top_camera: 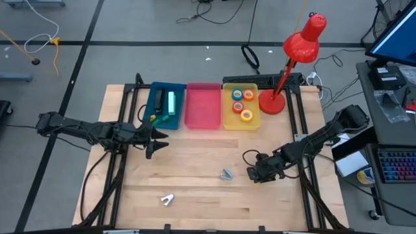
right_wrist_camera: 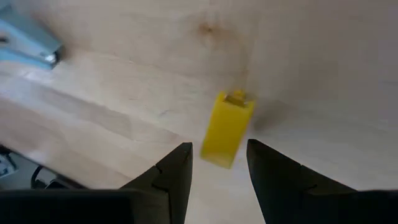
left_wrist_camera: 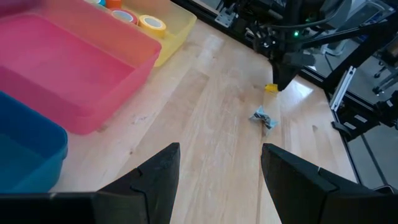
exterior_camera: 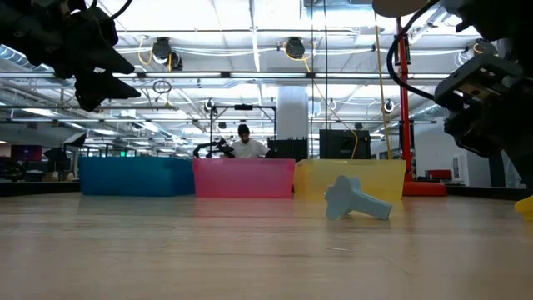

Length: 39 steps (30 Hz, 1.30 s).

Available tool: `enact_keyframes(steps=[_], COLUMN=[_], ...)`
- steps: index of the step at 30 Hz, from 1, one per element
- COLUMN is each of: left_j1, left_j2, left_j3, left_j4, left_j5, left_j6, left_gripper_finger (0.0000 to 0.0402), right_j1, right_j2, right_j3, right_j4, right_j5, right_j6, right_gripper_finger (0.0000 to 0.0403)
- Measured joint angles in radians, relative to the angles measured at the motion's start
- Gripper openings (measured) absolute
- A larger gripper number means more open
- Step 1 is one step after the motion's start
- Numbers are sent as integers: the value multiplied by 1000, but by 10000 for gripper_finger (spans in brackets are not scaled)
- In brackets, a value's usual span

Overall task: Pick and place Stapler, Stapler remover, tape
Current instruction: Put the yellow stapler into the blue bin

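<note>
A small yellow oblong piece (right_wrist_camera: 227,129) lies flat on the wooden table at the right. My right gripper (right_wrist_camera: 217,149) hangs open just above it, pointing steeply down, a finger on either side of the piece's near end without touching it. To its left a blue-grey stapler remover (top_camera: 225,173) rests on the table. A white stapler remover (top_camera: 168,199) lies near the front edge. A green stapler (top_camera: 171,103) sits in the blue bin (top_camera: 157,91). Tape rolls (top_camera: 242,104) lie in the yellow bin (top_camera: 229,120). My left gripper (top_camera: 156,140) waits open above the table's left.
A pink bin (top_camera: 203,107) stands between the blue and yellow bins along the far edge. A red desk lamp (top_camera: 286,71) rises at the far right corner. Bare wood lies between the two arms. A person stands far behind the table in the low view.
</note>
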Motion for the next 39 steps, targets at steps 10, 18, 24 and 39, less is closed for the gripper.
enact_keyframes(steps=[10, 18, 24, 39], left_j1=[0, 0, 0, 0], left_j2=[0, 0, 0, 7], left_j3=[0, 0, 0, 0], left_j4=[0, 0, 1, 229], left_j5=[0, -1, -1, -3], left_j6=[0, 0, -5, -54], left_gripper_finger=[223, 223, 223, 223], right_j1=[0, 1, 0, -43], right_j2=[30, 31, 28, -73], right_j3=[1, 1, 1, 1], right_j4=[-1, -4, -2, 322], right_j5=[5, 23, 26, 321], right_j6=[19, 14, -20, -166], right_gripper_finger=[144, 100, 65, 65])
